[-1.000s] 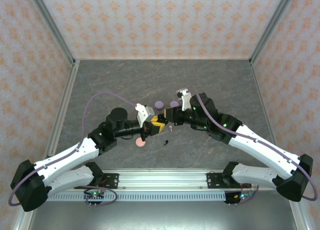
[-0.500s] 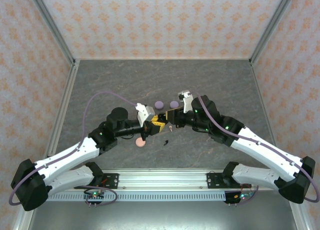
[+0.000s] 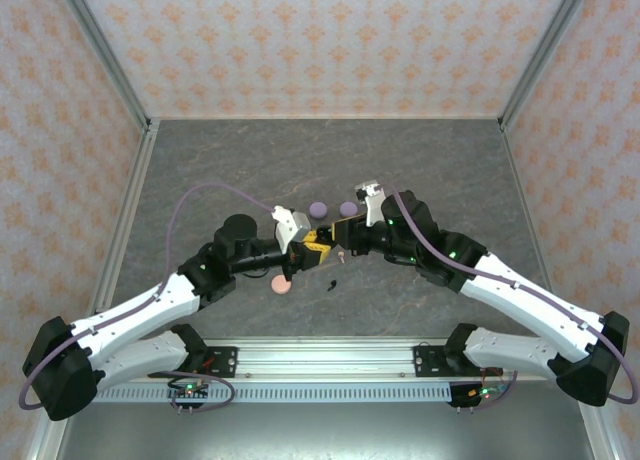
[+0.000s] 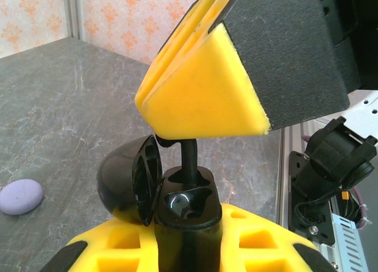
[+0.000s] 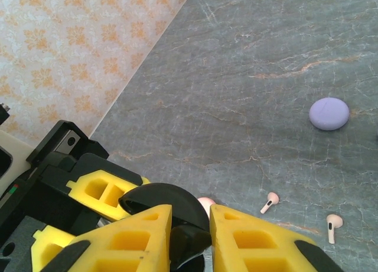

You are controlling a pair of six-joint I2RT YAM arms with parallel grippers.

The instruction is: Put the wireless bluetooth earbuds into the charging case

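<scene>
A: Entry, biggest things first?

B: Grey stone-patterned table [image 3: 440, 170]. Left arm [image 3: 130, 315] and right arm [image 3: 520, 290] reach inward, and their tips meet near the table's middle.

A: Fingers?

B: Left gripper [image 4: 186, 227] is clamped on the open black charging case [image 4: 177, 204]. Its lid [image 4: 133, 180] is hinged up to the left in the left wrist view. Right gripper [image 5: 190, 236] sits directly above, pads pinched on the black earbud [image 4: 189, 156]. The stem hangs upright and its lower end meets the case's open base. Whether it is fully seated, cannot tell.

A: Other cases?

B: Pink case [image 3: 283, 285] lies on the table just beside the left gripper, on the side of the bases. Lavender case [image 3: 319, 208] and second lavender case [image 3: 347, 208] lie side by side, just beyond the grippers. All three are shut.

A: Loose small parts?

B: First pale pink earbud [image 5: 269, 202] and second pale pink earbud [image 5: 334, 227] lie on the table, near each other but apart. Loose black earbud [image 3: 331, 283] lies near the pink case.
</scene>
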